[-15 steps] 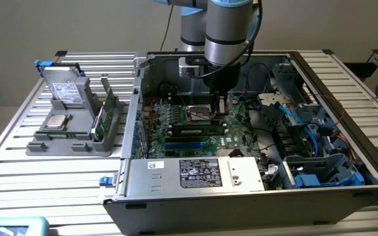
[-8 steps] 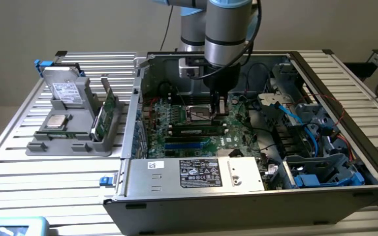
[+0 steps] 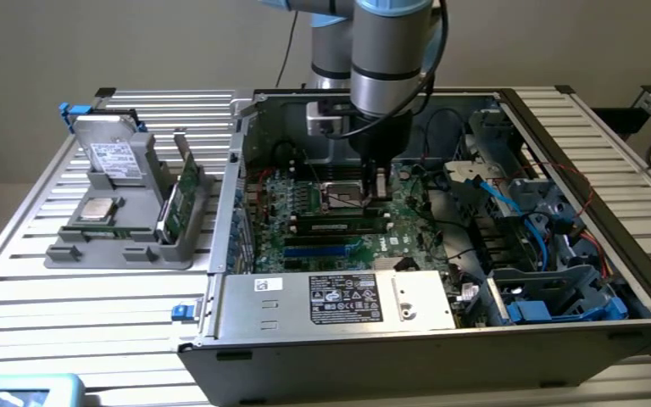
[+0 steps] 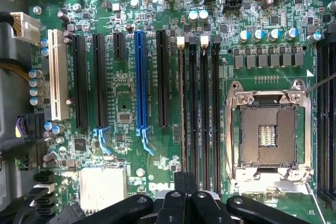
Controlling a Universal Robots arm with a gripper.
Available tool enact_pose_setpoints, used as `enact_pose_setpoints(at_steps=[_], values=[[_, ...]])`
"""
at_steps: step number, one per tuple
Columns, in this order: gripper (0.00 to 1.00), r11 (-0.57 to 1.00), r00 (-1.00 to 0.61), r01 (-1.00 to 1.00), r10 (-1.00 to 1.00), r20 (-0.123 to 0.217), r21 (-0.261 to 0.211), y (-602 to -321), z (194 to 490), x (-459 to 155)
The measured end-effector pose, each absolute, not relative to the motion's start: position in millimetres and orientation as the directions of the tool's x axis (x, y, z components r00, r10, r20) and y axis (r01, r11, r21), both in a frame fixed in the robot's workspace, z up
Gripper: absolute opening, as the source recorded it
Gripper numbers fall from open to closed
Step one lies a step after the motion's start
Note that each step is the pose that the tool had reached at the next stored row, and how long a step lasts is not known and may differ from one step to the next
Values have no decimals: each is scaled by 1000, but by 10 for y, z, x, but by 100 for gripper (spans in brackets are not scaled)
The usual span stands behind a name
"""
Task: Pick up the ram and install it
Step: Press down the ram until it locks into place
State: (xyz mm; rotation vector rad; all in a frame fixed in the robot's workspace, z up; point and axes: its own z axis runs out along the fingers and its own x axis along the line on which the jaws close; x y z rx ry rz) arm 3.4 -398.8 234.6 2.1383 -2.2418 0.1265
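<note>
Observed from beside the table (image 3: pixel 31 280): the arm is reaching down into the open computer case (image 3: pixel 416 348), and the gripper (image 3: pixel 379 188) is hanging low over the motherboard (image 3: pixel 303 212), near the CPU socket (image 3: pixel 342 197). Its fingers are pressing together, with nothing showing between them. The ram (image 3: pixel 335 227) is sitting on edge among the black slots (image 4: pixel 205 108) (pale label facing outward), between the socket and the power supply (image 3: pixel 337 298). Outside the case, on the exterior view's left, a grey holder (image 3: pixel 111 246) is carrying upright green cards (image 3: pixel 179 199), well apart from the gripper.
</note>
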Motion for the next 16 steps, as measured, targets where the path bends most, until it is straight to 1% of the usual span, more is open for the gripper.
enact_pose_setpoints(at_steps=[16], values=[[11, 46, -49, -998, -995, 86, -35, -3985, 2329, 32]])
